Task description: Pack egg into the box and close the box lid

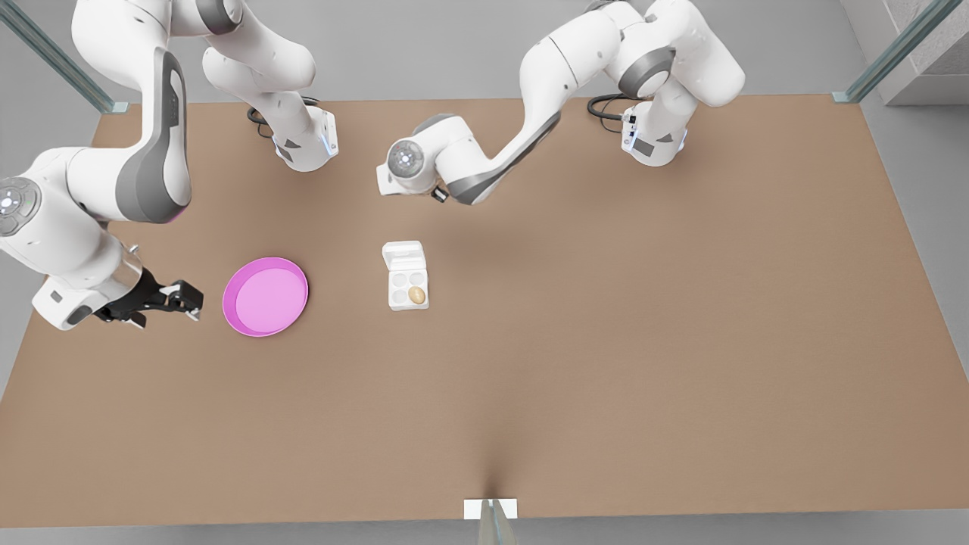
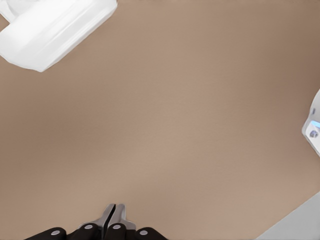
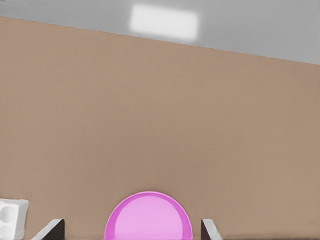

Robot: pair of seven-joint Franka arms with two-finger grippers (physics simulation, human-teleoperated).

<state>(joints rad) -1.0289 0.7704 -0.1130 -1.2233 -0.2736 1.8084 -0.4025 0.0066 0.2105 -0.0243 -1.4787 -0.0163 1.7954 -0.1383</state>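
Observation:
The egg (image 1: 417,295) is a small tan oval lying in one cup of the box (image 1: 394,303), on the side toward the front view's right and the near table edge. The box is a white four-cup carton near the table's middle. The box lid (image 1: 403,255) stands open and tilted up behind the cups. My right gripper (image 1: 182,300) hovers at the front view's left, open, facing the pink plate (image 1: 265,297) with nothing between its fingers. In the right wrist view the right gripper (image 3: 131,229) frames the plate (image 3: 148,220), with the box (image 3: 10,218) off to one side. My left gripper (image 2: 111,214) is shut and empty over bare table.
The left arm's wrist (image 1: 410,168) hangs above the table just behind the carton. Both arm bases (image 1: 303,144) (image 1: 655,140) stand along the far edge. Wide brown tabletop (image 1: 643,341) stretches toward the front view's right and near side.

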